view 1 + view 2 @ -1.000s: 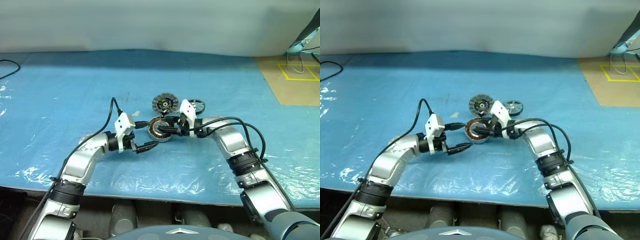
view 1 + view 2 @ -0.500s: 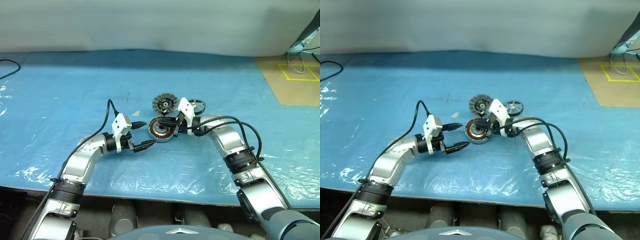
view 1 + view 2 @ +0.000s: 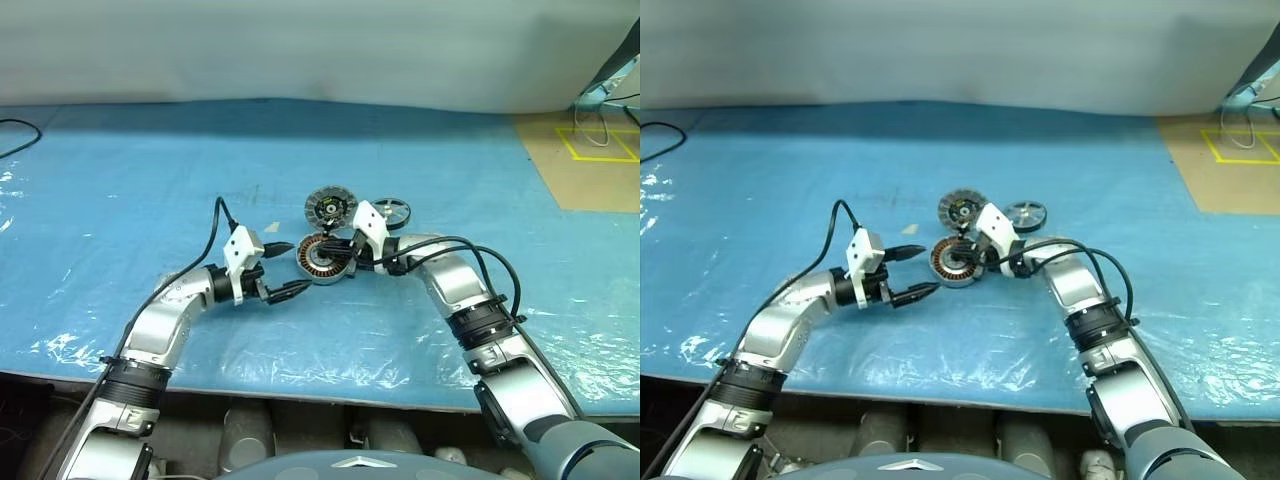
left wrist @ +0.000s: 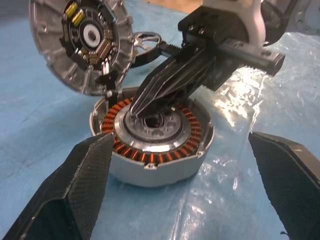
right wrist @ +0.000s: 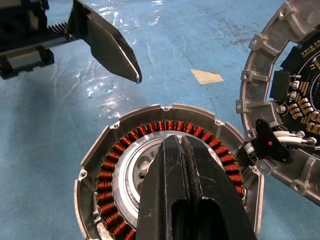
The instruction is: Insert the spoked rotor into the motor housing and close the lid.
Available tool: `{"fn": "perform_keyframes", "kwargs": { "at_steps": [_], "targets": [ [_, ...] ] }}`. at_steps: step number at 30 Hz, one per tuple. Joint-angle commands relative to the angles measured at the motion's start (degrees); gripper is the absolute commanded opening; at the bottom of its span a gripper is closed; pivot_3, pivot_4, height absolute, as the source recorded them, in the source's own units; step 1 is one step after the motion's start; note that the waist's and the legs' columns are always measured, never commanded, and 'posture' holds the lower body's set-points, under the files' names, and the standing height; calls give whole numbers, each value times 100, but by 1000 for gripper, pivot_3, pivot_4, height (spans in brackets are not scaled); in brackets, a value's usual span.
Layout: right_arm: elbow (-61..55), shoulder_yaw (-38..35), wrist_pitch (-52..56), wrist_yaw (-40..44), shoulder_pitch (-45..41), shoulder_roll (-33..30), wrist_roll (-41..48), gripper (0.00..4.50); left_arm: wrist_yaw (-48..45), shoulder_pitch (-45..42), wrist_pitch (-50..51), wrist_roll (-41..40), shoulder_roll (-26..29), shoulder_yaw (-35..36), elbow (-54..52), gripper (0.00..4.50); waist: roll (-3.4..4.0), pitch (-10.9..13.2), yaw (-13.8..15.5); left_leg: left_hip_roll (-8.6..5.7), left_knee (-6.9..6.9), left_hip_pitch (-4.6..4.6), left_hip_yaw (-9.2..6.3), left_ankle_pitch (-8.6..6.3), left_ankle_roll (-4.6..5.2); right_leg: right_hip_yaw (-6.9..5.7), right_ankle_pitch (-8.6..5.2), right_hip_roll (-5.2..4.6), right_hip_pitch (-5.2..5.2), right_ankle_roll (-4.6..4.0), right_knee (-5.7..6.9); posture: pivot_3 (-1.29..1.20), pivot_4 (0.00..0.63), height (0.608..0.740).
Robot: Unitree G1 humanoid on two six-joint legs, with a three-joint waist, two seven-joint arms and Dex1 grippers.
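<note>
Right gripper fingers pressed together, tip sitting over motor housing centre; left gripper gaping wide just beside.

Bright, sharp; glare on plastic

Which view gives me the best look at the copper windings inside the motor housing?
The left wrist view: the motor housing shows most of its winding ring, with the shut right gripper over its centre. The right wrist view hides part of the ring behind that gripper's fingers; the head views show it small.
</note>
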Motion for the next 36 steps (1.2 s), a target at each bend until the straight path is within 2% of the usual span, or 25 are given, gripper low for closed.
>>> {"fn": "perform_keyframes", "kwargs": {
  "at_steps": [1,4,8,16,26,30,34,36],
  "targets": [
    [336,243,-380,-243,41,-105,-488,37,154,-172,293,-137,-6,12,-472,4500,0,0,-1,0,0,2,0,0,0,0,0,0,1,0,1,0,150,740],
    [548,365,-528,-337,76,-125,-685,37,273,-256,504,-150,-48,-44,-635,4500,0,0,-3,-1,3,23,0,-1,-1,3,0,0,16,0,8,0,150,740],
    [332,326,95,-102,219,-78,-373,37,385,-278,705,-163,-75,-83,-828,4500,1,0,1,-1,-4,93,0,-15,19,5,-3,-2,88,2,-2,0,150,740],
    [94,233,1701,-184,206,168,27,37,105,20,347,-188,114,87,-608,4500,3,-5,-26,0,-23,90,0,-15,17,3,-3,0,89,1,-24,0,150,740],
    [240,632,1984,-733,195,121,-449,37,-175,-55,-72,-189,166,168,-55,4500,11,-30,-102,-2,-35,114,0,-16,17,5,-9,-1,109,9,-27,0,150,740],
    [392,480,2182,-1127,66,255,-431,37,-169,-128,-128,-152,119,113,60,4500,4,-47,-134,-3,-39,122,0,-15,16,9,-30,-1,117,45,-25,0,150,740],
    [-67,-138,3062,-1097,-118,514,312,37,-107,-182,-105,-144,48,74,64,4500,2,-47,-131,-5,-49,147,0,-15,16,13,-32,-2,125,48,-26,0,150,740],
    [-351,78,3116,-987,-70,387,238,37,-88,-152,-105,-134,25,51,25,4500,3,-47,-124,-9,-59,145,-1,-15,16,16,-32,-4,117,48,-28,0,150,740]
  ]
}}
